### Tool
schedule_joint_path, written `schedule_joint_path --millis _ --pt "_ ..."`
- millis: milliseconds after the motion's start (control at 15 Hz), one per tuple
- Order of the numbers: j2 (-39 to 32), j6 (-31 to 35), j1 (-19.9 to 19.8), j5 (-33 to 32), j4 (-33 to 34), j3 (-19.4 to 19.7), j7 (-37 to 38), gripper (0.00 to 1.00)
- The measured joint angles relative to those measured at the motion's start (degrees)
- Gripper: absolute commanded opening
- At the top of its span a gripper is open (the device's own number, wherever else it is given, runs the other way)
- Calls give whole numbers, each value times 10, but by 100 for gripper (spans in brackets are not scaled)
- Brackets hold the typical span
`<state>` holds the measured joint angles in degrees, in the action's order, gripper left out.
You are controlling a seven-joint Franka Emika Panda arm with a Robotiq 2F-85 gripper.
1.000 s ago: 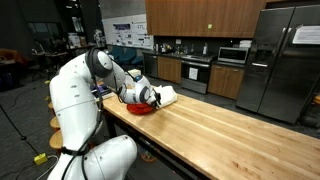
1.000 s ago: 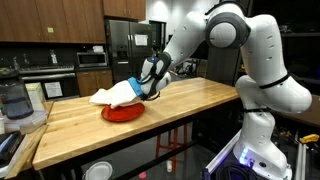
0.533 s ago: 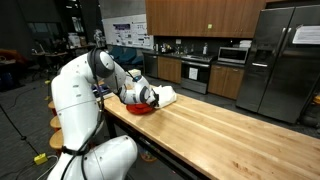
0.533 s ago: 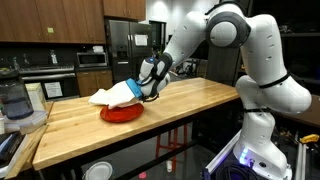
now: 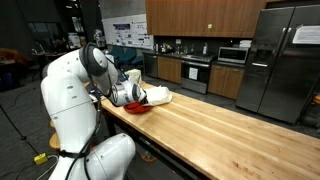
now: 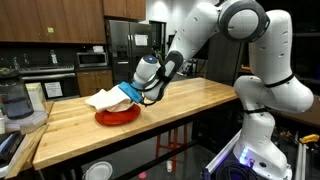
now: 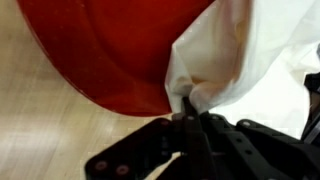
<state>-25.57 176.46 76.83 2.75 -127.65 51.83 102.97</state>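
The claw is clamped tight on a pinched edge of a white cloth, holding it over a red plate. In both exterior views the cloth spreads above the plate, which rests near one end of a wooden worktop.

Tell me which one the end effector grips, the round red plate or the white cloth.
The white crumpled cloth; the end effector pinches its edge, while the round red plate lies underneath, ungripped.
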Motion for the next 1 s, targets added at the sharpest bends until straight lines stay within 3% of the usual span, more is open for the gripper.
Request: schedule_joint_path --millis 267,467,733,1000 --pt "20 15 70 -43 -27 24 -34 1" --pt "36 13 99 -62 -42 24 -59 1" --pt "31 -23 116 -63 -44 49 -67 1" --pt "-3 -15 116 -56 -37 89 -67 1"
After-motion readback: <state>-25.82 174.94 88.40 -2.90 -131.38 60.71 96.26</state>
